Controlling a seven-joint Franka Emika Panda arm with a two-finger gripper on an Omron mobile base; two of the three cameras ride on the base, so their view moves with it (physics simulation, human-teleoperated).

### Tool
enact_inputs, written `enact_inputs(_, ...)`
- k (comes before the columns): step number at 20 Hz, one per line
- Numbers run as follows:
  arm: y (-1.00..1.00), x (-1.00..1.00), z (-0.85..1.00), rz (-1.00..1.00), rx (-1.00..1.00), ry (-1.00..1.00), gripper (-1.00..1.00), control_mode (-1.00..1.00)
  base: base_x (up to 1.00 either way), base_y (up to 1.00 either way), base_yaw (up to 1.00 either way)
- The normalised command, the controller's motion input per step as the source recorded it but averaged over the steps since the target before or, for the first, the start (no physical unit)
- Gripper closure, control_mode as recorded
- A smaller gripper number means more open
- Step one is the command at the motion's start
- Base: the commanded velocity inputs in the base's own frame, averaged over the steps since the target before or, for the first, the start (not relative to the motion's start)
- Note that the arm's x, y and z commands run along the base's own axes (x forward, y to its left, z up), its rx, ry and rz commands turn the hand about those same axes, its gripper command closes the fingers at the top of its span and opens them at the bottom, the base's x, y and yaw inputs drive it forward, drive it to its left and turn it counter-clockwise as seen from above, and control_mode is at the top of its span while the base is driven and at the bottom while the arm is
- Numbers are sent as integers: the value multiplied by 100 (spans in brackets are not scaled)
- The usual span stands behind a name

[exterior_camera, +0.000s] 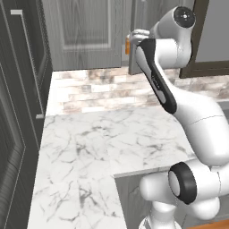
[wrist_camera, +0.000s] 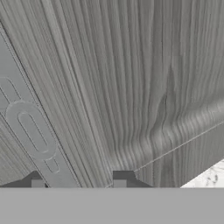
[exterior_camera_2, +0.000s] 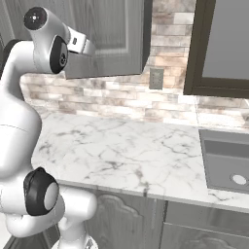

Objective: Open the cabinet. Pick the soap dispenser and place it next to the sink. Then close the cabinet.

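white marble-veined worktop (exterior_camera: pixel 89 147) runs below the cabinet (exterior_camera: pixel 85 27), with a band of brick backsplash (exterior_camera: pixel 98 91) between the two. the cabinet is light grey wood grain with tall recessed-panel doors, and in the right base view one door (exterior_camera_2: pixel 112 39) juts out from its front over the worktop, showing its thin edge. to the left of the cabinet stands a darker tall cabinet (exterior_camera: pixel 18 112) with a long silver bar handle. to the right of the cabinet, on the backsplash, sits a small wall outlet (exterior_camera_2: pixel 155 78), then a dark window frame (exterior_camera_2: pixel 194 48). the sink (exterior_camera_2: pixel 226 163) lies low and well to the right of the cabinet, set into the worktop. the white arm (exterior_camera: pixel 156 85) reaches up to the cabinet's lower right part. the soap dispenser (exterior_camera: pixel 127 47) shows as a sliver of orange there, up at the cabinet, just beside the hand and mostly hidden by it; whether they touch i cannot tell. in the hand view the tool (wrist_camera: pixel 78 183) faces wood grain close up, its two dark tips standing apart with wood and a smooth grey strip between them, released and grasping nothing, a recessed door panel to one side and a corner of marble at the other
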Motion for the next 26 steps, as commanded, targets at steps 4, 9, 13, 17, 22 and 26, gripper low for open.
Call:
enact_inputs(4, -92, -57, 0, 0, 0, 0, 100, -100, 0, 0, 0)
enact_inputs(9, -95, -61, 0, 0, 0, 0, 100, -100, 0, 0, 0)
enact_inputs(13, -94, -62, 0, 0, 0, 0, 100, -100, 0, 0, 0)
enact_inputs(17, -92, -61, 0, 0, 0, 0, 100, -100, 0, 0, 0)
enact_inputs(22, -61, -34, 0, 0, 1, 0, 100, -100, 0, 0, 0)
enact_inputs(26, 0, 0, 0, 0, 0, 0, 100, -100, 0, 0, 0)
